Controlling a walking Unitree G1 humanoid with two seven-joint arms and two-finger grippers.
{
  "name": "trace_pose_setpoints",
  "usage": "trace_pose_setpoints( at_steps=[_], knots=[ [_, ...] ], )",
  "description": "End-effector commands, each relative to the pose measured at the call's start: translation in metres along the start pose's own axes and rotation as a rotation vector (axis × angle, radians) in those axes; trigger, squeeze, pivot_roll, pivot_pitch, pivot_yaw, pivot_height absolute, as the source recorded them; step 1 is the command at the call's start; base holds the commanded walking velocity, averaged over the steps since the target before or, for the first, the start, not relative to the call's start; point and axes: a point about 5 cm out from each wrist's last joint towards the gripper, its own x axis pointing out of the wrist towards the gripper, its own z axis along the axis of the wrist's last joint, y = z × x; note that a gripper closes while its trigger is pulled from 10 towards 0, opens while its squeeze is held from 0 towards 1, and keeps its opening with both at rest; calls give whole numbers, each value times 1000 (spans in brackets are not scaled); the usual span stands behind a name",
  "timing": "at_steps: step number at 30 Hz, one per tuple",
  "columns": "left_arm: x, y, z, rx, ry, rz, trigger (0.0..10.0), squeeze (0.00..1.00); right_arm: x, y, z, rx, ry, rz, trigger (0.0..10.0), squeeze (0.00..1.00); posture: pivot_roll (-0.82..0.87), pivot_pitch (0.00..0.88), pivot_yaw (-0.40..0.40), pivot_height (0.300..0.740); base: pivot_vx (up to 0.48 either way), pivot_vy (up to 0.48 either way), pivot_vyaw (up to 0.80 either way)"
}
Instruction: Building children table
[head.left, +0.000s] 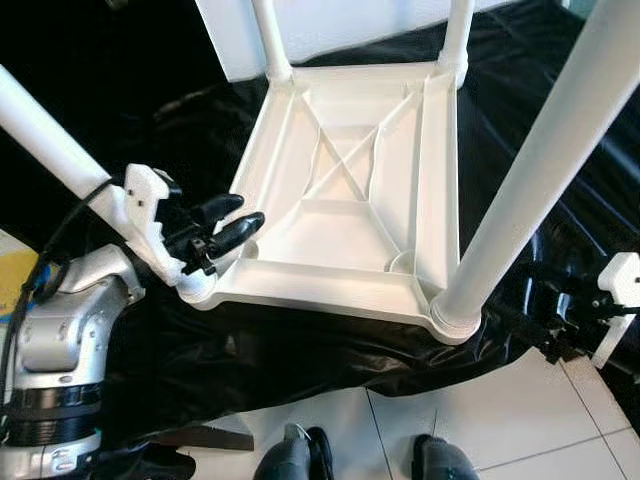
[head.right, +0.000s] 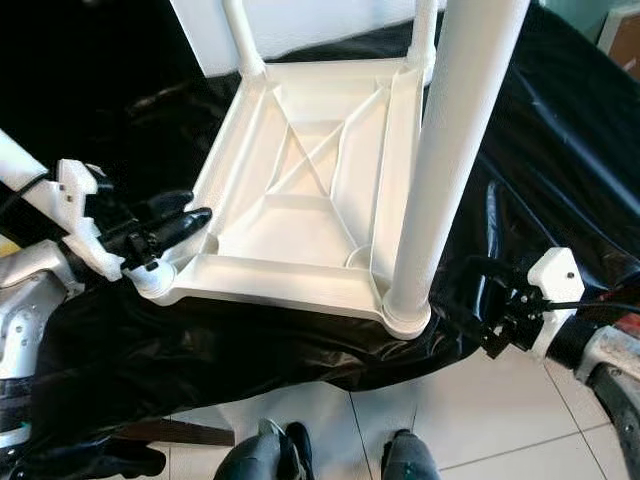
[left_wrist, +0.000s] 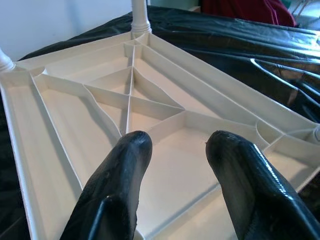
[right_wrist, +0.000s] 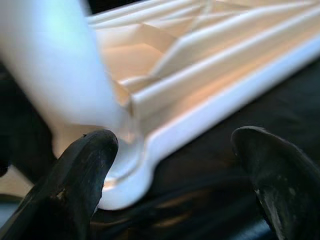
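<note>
Nearest, pale floor tiles (head.left: 520, 420) under the robot's own feet, then a black plastic sheet (head.left: 300, 350) draped beneath the work. On that sheet, an upturned white table top (head.left: 350, 190), ribbed underside facing up, with a leg in each corner. Left gripper (head.left: 228, 222) poised over the near left corner, fingers parted and empty, just beside the near left leg (head.left: 50, 140) seated in its socket there. Right gripper (head.right: 490, 315) low beside the near right leg (head.right: 450, 150), jaws spread wide with nothing between them; in the right wrist view, blurred, one finger (right_wrist: 82, 175) close by that leg's base, possibly touching. Farther back, two more legs (head.left: 270, 40) upright in the far corners. Leg-fitting step, by the look of it, nearly done. Next, probably: checking each socket is fully seated, then a firm two-handed grip to turn the table upright.
</note>
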Motion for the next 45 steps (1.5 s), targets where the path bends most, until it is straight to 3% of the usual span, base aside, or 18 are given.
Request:
trace_pose_setpoints(
  at_steps=[1, 10, 13, 15, 18, 21, 26, 34, 37, 45],
  knots=[
    [2, 5, -5, 9, 26, 74, 10000, 0, 3, 7, -1, 3, 22, 67, 10000, 0, -114, 55, 140, 740, 0, 0, 0],
    [10, 4, -8, 12, 37, 58, 10000, 0, 10, 16, 11, -30, -1, 156, 10000, 0, -127, 52, 140, 740, 0, 0, 0],
    [13, 4, -9, 19, 32, 56, 10000, 0, 21, 16, 14, -48, -29, 139, 10000, 0, -125, 53, 135, 740, 0, 0, 0],
    [16, 4, -8, 32, 19, 60, 10000, 0, 45, 17, 16, -57, -92, 94, 10000, 0, -111, 57, 118, 740, 0, 0, 0],
    [17, 4, -7, 34, 15, 62, 10000, 0, 51, 18, 16, -53, -105, 82, 10000, 0, -111, 57, 118, 740, 0, 0, 0],
    [22, 0, -6, 26, -2, 52, 10000, 0, 70, 21, 9, -39, -125, 38, 10000, 0, -94, 73, 102, 740, 0, 0, 0],
    [26, -7, -7, 20, -10, 37, 10000, 0, 86, 23, 4, -21, -125, 4, 10000, 0, -87, 82, 100, 740, 0, 0, 0],
    [32, -10, -7, 18, -14, 4, 10000, 0, 85, 4, -12, -38, -64, -93, 10000, 0, -92, 93, 113, 740, 0, 0, 0],
    [41, -12, -5, 17, -20, -36, 10000, 0, 85, -9, -12, -46, -95, -153, 10000, 0, -107, 99, 133, 740, 0, 0, 0],
    [54, -15, -4, 5, -27, -87, 10000, 0, 100, -17, -9, -58, -156, -142, 10000, 0, -135, 116, 161, 740, 0, 0, 0]
  ],
)
